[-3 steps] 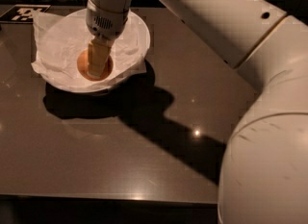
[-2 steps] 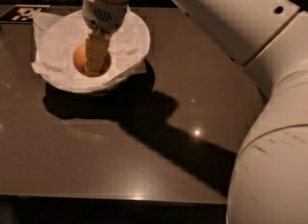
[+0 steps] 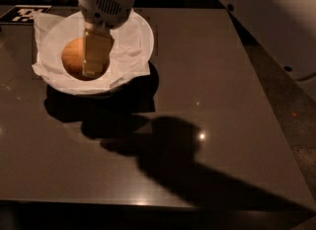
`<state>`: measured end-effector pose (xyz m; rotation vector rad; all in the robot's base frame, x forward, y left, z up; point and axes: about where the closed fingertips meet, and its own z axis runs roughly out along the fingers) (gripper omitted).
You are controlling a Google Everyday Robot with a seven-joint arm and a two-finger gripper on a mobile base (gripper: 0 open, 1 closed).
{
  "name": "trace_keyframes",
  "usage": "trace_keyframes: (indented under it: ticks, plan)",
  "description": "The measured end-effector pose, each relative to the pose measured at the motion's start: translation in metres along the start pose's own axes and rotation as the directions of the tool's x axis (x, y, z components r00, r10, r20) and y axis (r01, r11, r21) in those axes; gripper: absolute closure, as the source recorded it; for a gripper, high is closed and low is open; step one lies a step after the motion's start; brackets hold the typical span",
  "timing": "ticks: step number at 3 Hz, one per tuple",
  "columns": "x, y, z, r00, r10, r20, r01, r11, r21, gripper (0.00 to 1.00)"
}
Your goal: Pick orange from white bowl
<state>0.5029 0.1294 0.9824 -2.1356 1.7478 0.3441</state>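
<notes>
The white bowl (image 3: 140,29) stands at the far left of the dark table, lined with a crumpled white paper napkin (image 3: 126,51). The orange (image 3: 71,58) is held above it, left of centre. My gripper (image 3: 91,68) reaches down at a tilt over the bowl from its white wrist housing (image 3: 106,4). It sits right against the orange's right side and covers part of the fruit.
The dark glossy table (image 3: 207,76) stretches right and toward the front, with the arm's shadow across its middle. A black-and-white marker tag (image 3: 22,14) lies at the far left corner. The table's right edge (image 3: 266,95) borders a speckled floor. The white arm (image 3: 276,17) fills the upper right.
The gripper has lifted the orange up and slightly left, and more of the fruit shows on its left. The big arm segment has swung up and out of the lower right.
</notes>
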Motion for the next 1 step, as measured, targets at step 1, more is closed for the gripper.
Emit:
trace_keyframes:
  ticks: [1]
  plan:
    - [-0.0024,0.026,-0.0156,0.998,-0.057,0.022,0.057,0.9983,0.015,1.0]
